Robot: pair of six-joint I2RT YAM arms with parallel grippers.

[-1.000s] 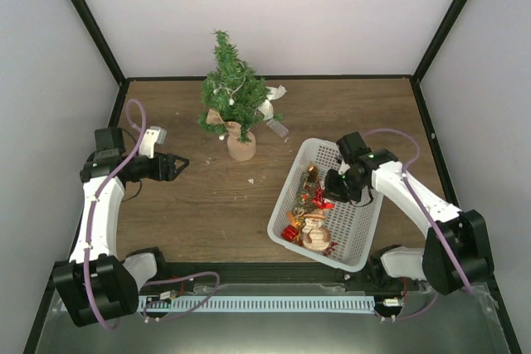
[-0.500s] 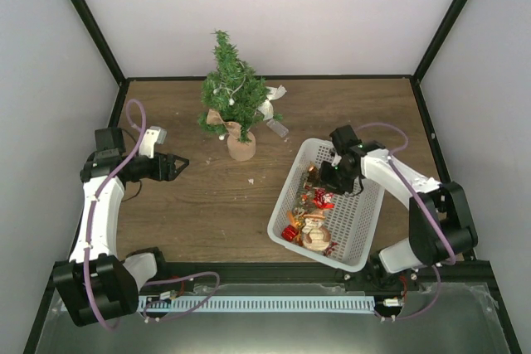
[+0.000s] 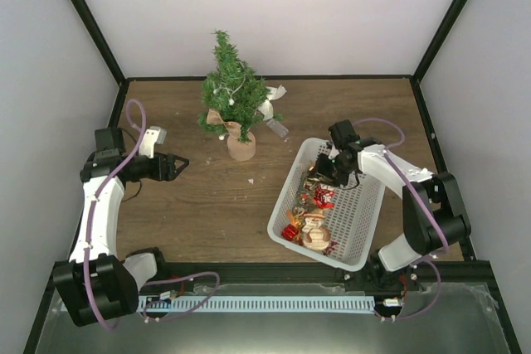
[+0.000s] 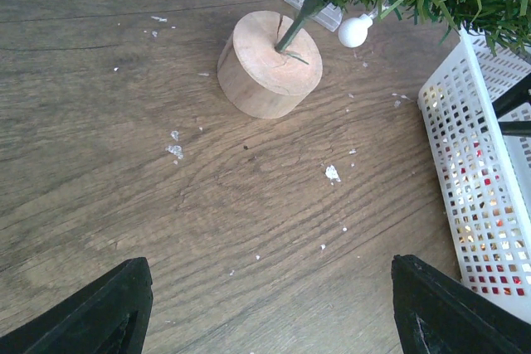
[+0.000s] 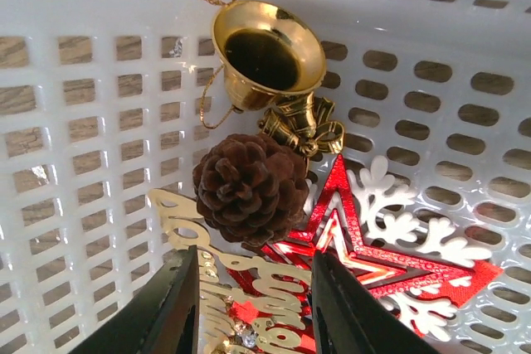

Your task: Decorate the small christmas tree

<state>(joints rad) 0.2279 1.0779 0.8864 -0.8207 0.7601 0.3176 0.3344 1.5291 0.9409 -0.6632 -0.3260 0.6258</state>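
Right jaws: part open, empty, tips just short of the pine cone (whether they touch it cannot be told).
Around the cone: gold bell beyond, red star to the right.
Basket: white, near right on the counter.
Left jaws: spread wide, empty, over bare wood at the left.
Small christmas tree: upright, far centre-left, apart from the basket.

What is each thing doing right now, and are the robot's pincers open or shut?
Small dark-green bristly christmas tree: standing upright.
White plastic lattice basket: right way up, partly filled.
Shiny gold bell: lying on its side in the basket.
Brown pine cone: lying loose, not gripped.
Left pincer: open, empty.
Right pincer: open, low in the basket near the pine cone.
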